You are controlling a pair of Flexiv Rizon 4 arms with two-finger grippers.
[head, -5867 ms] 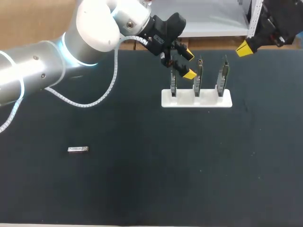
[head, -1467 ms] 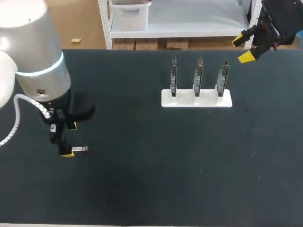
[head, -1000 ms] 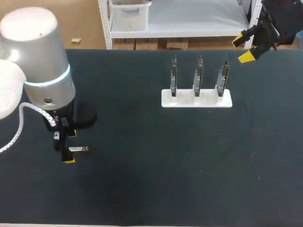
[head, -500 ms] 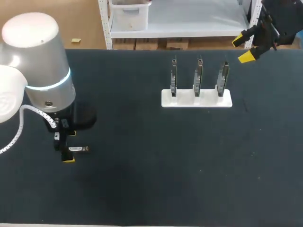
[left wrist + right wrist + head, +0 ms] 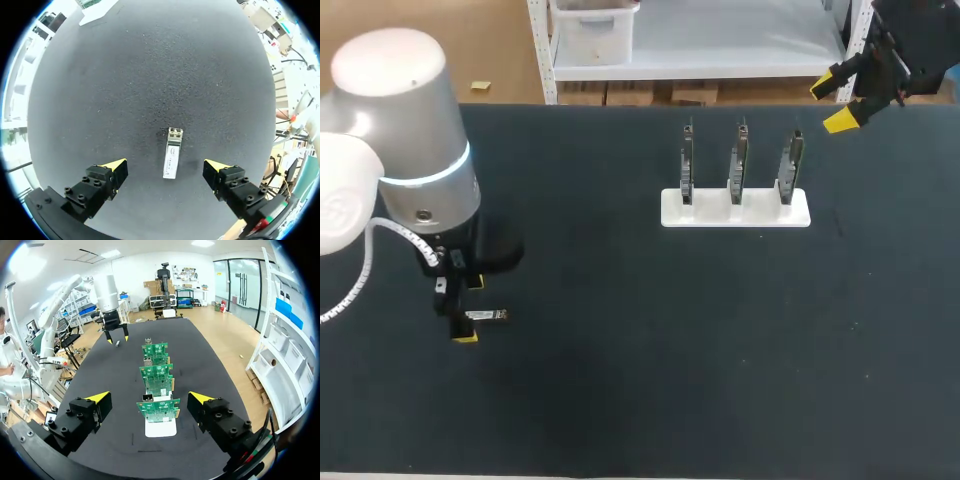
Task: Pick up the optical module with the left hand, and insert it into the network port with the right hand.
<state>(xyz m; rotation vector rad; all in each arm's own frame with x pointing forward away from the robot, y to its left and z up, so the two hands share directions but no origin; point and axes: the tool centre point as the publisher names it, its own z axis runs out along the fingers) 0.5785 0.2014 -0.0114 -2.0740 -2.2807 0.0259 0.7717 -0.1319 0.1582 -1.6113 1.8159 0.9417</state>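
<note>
Black matting covers the table [image 5: 620,380] in the head view. Over its left part the left gripper [image 5: 471,311] points down with its yellow tips spread wide. The optical module [image 5: 488,316], a small silver bar, lies flat on the mat with one end between those tips and the other end sticking out toward the middle of the table. Well apart, at the far right corner, the right gripper [image 5: 833,104] hangs above the table edge, its fingers parted and holding nothing. Near it, three circuit boards [image 5: 738,165] stand upright in a white holder [image 5: 735,210].

In the left wrist view the left gripper [image 5: 165,165] stands wide open. The optical module [image 5: 171,159] lies lengthwise between the fingers (a clear strip of mat on each side, so neither tip touches it), a little nearer one finger than the other.

In the right wrist view the right gripper [image 5: 149,397] is wide open and empty. The circuit boards [image 5: 158,410] line up one behind another ahead of it in the white holder [image 5: 161,429]. Far across the table the left gripper [image 5: 115,339] hangs over the optical module [image 5: 117,343].
</note>
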